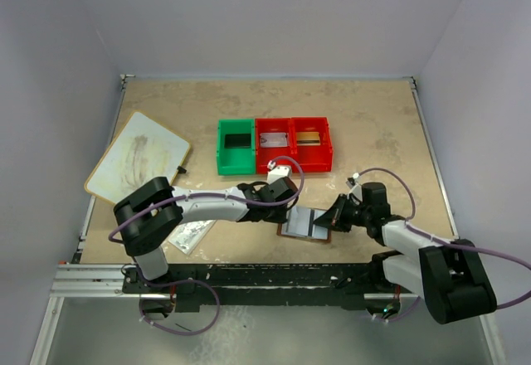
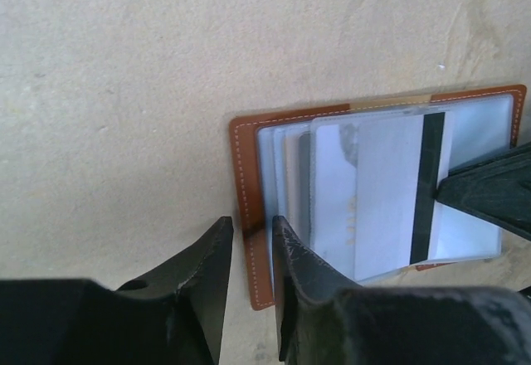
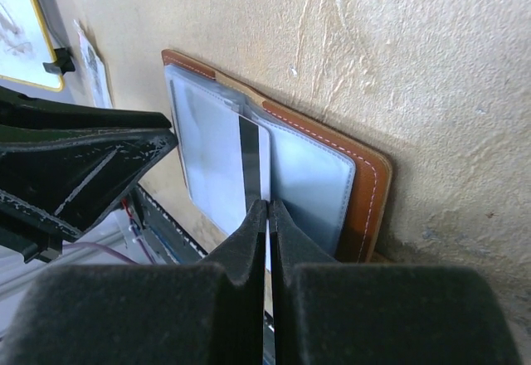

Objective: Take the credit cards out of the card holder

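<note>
Scuffed black fingers of my left gripper (image 2: 249, 236) stand narrowly parted, straddling the white-stitched edge of the card holder (image 2: 246, 174). That smooth brown leather rectangle with rounded corners lies opened flat on the rough, mottled tan table (image 2: 124, 91). My right gripper (image 3: 267, 216) is pressed together on a thin, white, glossy credit card (image 2: 390, 191) with a black stripe, lying over the pale bluish clear pockets (image 3: 307, 182).

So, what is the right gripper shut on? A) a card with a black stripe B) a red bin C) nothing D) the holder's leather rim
A: in the right wrist view the right gripper pinches the edge of the striped card, over the open holder.
</note>
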